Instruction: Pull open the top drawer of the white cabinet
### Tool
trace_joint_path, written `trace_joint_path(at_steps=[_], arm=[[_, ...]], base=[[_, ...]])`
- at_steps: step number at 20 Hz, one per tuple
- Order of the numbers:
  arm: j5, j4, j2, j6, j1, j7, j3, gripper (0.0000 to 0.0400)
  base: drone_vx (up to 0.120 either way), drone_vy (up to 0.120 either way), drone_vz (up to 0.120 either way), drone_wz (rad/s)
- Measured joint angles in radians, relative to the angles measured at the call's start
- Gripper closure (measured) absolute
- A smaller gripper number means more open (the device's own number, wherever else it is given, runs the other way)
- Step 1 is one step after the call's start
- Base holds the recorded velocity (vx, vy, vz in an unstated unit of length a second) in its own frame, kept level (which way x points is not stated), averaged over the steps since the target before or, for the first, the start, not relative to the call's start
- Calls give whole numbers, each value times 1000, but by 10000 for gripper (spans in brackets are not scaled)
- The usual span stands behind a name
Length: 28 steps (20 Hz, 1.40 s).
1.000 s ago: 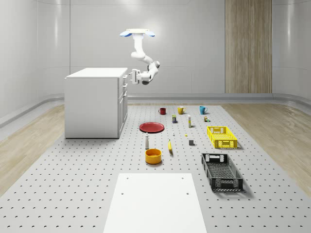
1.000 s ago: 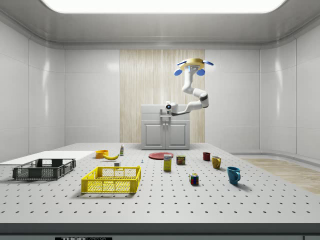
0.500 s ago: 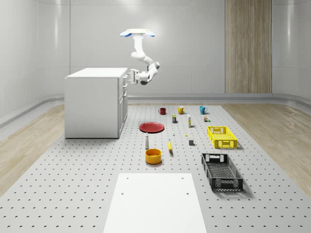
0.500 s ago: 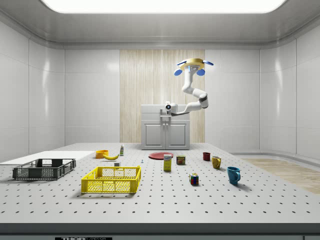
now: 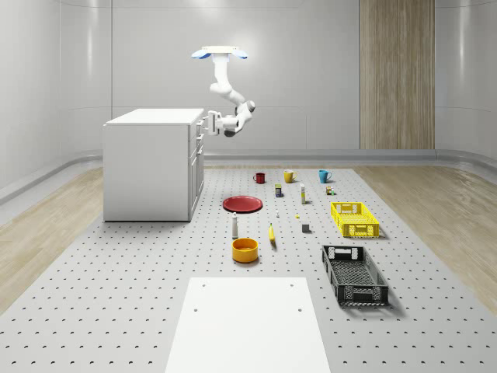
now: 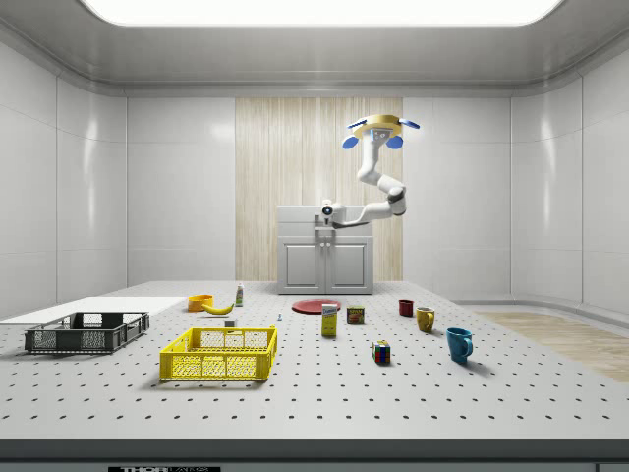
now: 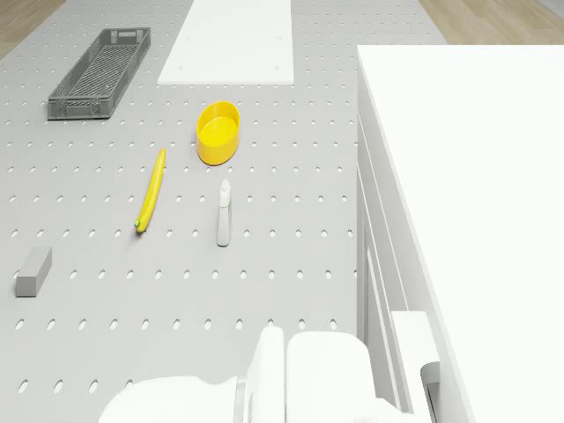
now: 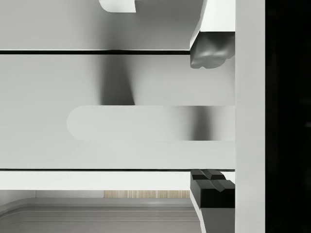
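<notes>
I see open air on the whole-scene view's right of the cabinet (image 5: 151,165) front; red plate (image 5: 242,203) and bottle (image 5: 234,226) sit low, well clear.

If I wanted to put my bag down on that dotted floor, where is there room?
Free: the stretch between the cabinet and the white sheet, and beyond the black crate. Crowded: from the red plate past the mugs to the yellow crate.

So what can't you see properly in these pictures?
- Side view: the gripper is too small to show whether it touches the white cabinet.
- Wrist view: the drawer handle runs behind a finger.
- Whole-scene view: the can label is too small to read.
</notes>
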Motion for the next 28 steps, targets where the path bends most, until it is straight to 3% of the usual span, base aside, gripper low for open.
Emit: trace_joint_path(at_steps=[28], arm=[[37,-4,33,5,-2,-34,12,95]], base=[[0,0,0,0]])
